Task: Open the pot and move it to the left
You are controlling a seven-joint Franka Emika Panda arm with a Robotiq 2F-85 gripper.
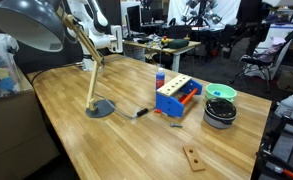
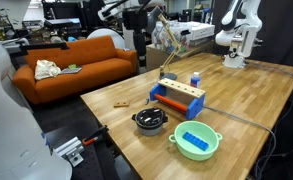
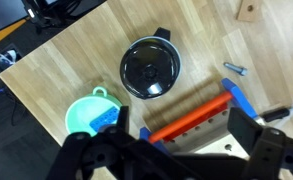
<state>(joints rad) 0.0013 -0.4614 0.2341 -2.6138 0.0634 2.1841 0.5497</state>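
Wooden table [image 1: 96,140] in a cluttered lab-office, with an orange couch [image 2: 76,62] behind. The gripper [image 3: 176,152] is seen at the bottom of the wrist view, fingers spread wide and nothing held. It is probably kept wide and high for a top-down approach. The blue-and-orange box [image 3: 198,115] is found directly below. Beyond it sits the pot [image 3: 149,68], its dark top apparently covered, so opening is judged not yet done. A green bowl [image 3: 86,115] is set just beside it. That gap is shown in the wrist view, while in an exterior view pot [image 1: 219,113] and bowl overlap. The gripper can be made out in the exterior views.
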